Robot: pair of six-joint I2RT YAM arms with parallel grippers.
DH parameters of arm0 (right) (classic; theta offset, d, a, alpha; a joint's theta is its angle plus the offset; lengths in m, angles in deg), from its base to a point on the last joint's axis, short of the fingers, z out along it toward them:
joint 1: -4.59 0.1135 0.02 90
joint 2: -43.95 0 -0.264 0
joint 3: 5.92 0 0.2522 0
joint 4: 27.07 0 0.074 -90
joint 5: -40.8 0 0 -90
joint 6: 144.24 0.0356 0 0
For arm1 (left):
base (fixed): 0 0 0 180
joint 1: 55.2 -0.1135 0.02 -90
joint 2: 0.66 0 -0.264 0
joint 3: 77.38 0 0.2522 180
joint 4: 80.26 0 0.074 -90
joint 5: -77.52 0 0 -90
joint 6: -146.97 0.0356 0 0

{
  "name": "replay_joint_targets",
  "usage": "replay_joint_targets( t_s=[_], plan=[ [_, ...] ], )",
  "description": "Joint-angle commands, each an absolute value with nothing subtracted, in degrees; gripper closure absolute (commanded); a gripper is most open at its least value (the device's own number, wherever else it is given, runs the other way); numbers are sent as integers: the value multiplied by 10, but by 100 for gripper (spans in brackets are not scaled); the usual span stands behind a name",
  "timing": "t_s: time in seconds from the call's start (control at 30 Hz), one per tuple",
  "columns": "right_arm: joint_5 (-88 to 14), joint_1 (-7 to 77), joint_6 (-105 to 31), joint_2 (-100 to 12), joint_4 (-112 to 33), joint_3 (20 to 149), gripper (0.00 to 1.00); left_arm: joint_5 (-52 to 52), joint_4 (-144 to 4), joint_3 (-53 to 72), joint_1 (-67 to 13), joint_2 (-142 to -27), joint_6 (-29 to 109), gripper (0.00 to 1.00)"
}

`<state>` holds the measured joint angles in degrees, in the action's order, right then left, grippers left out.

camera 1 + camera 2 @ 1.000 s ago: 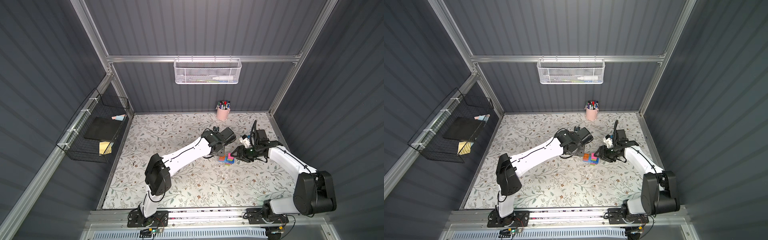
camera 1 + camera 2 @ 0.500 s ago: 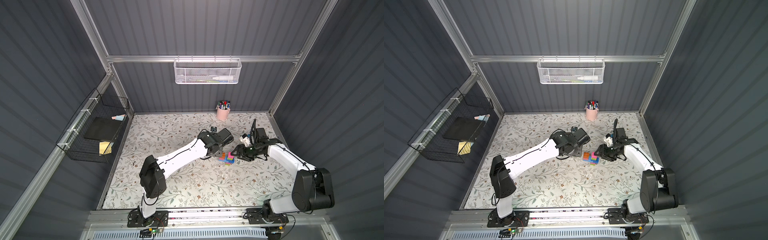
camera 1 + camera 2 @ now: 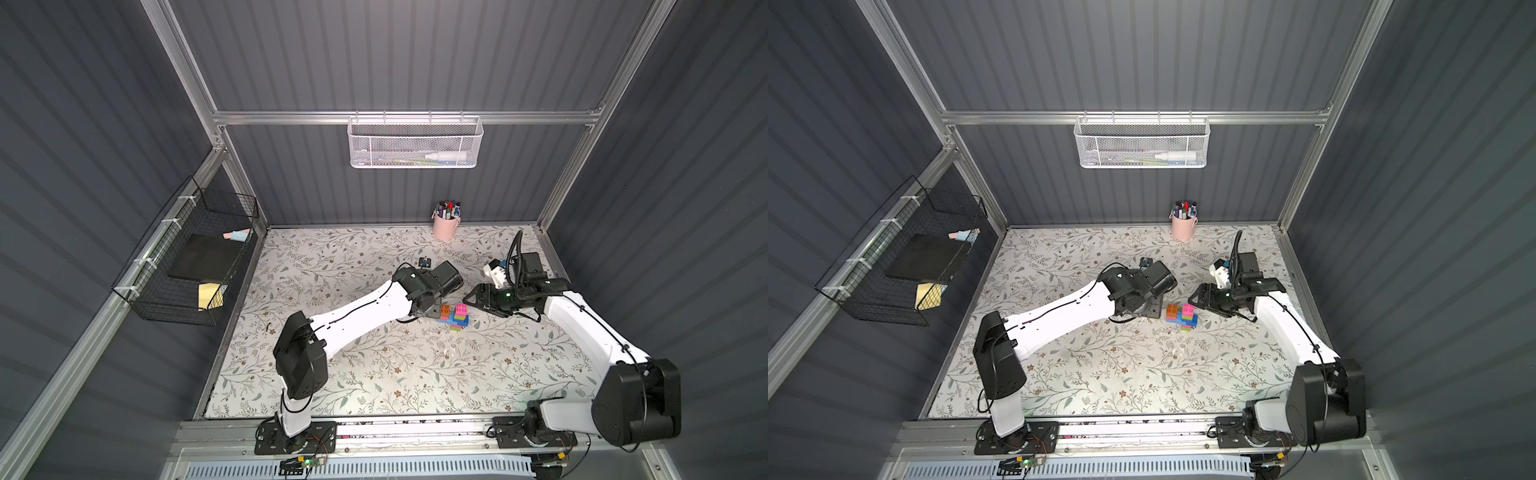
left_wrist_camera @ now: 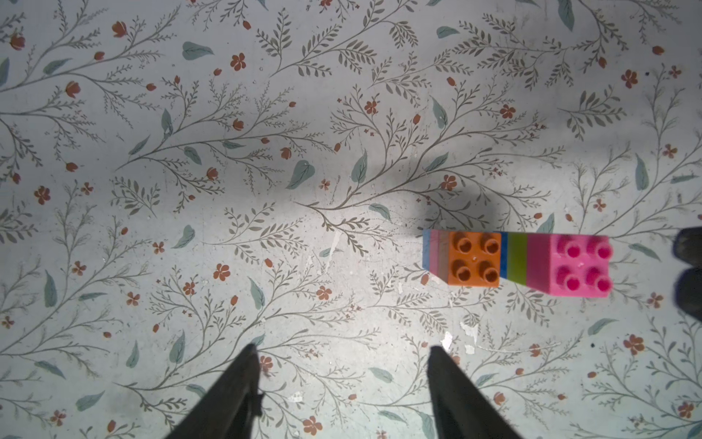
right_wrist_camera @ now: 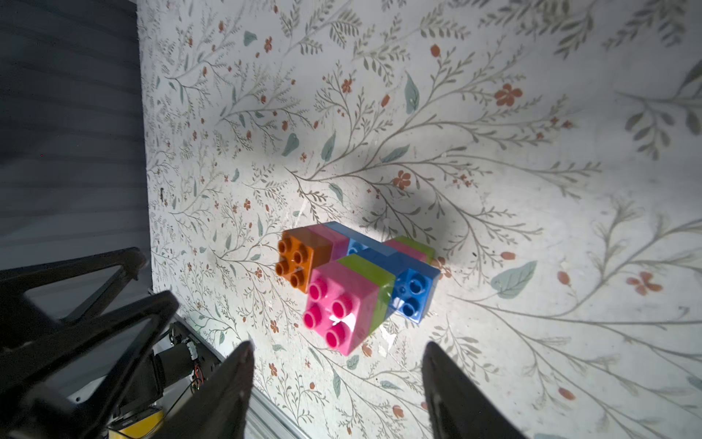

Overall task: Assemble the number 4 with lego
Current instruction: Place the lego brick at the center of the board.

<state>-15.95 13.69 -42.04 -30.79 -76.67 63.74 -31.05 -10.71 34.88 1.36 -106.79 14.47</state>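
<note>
Left gripper (image 4: 342,349) and right gripper (image 5: 337,346) both spread apart, empty, either side of the number 4 (image 3: 455,317), which sits studs-up on the floral mat (image 3: 374,374) between them. Likely light, rigid, slick plastic; joints may pop, so pinch flat brick sides. Grey walled booth, pink pen cup (image 3: 444,227) well behind.

Joined multicoloured number 4 (image 3: 454,316) on mat

Left arm (image 3: 365,307) and right arm (image 3: 582,322) have white links, black joints.
</note>
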Motion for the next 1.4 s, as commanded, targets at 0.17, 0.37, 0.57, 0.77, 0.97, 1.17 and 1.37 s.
replay_joint_targets(
  t_s=[0.17, 0.37, 0.57, 0.77, 0.97, 1.17, 1.37],
  plan=[
    [-171, 141, -484, -221, -693, 565, 25, -275, -178, 196, -33, -958, 177, 4],
    [-216, 185, -529, -277, -731, 598, 27, -255, -218, 111, -57, -924, 193, 1],
    [-250, 210, -580, -320, -750, 631, 27, -239, -246, 79, -63, -909, 206, 1],
    [-272, 226, -656, -333, -758, 648, 27, -237, -248, 71, -66, -895, 226, 1],
    [-271, 239, -723, -339, -751, 634, 26, -229, -248, 70, -69, -883, 243, 1],
    [-259, 240, -781, -372, -769, 653, 24, -217, -249, 69, -73, -883, 260, 1],
    [-238, 244, -827, -380, -754, 633, 23, -215, -253, 68, -76, -877, 270, 1]
  ],
)
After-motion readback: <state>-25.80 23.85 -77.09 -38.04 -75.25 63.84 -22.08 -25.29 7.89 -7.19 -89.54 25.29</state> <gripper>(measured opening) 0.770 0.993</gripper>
